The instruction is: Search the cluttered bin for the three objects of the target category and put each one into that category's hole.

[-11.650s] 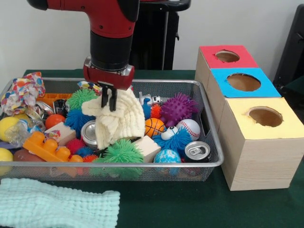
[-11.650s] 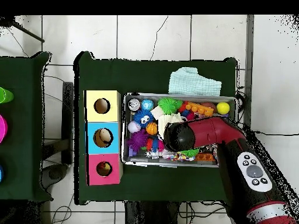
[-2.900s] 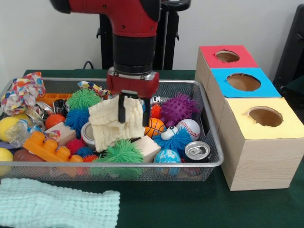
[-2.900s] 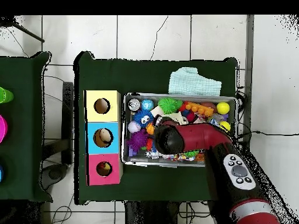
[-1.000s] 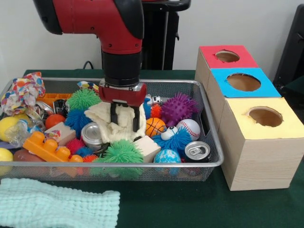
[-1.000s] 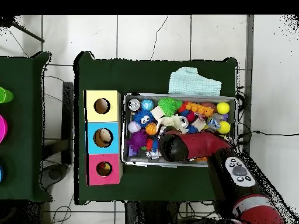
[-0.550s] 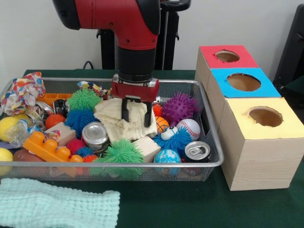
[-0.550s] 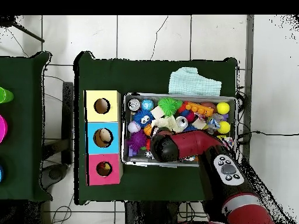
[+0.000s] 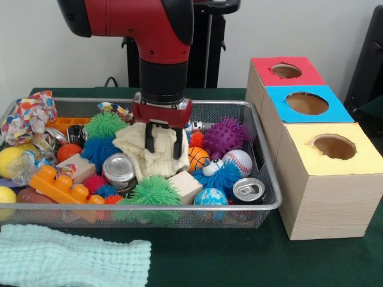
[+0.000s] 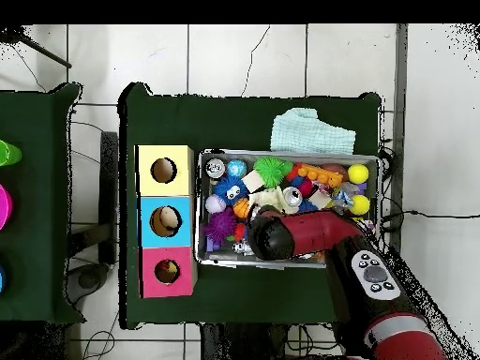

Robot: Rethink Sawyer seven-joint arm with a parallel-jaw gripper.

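Front view: you see the gripper [image 9: 162, 142] low in the wire bin [image 9: 266, 206], its two black fingers [image 9: 178, 145] spread apart, straddling the cream cloth [image 9: 149, 156] without pinching it. You cannot pick out any plush animal here. The red-surround hole [image 9: 286, 70] sits on the farthest box.

Overhead view: the arm [image 10: 305, 235] covers the bin's [image 10: 290, 153] middle; the red-surround hole [image 10: 167, 272] lies left of the bin.

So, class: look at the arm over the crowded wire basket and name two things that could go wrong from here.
The gripper sits at a cream cloth, not a plush animal, so a lift may carry only cloth. The cloth lies against the silver can and basketball, so pulling it could scatter them within the wire basket.
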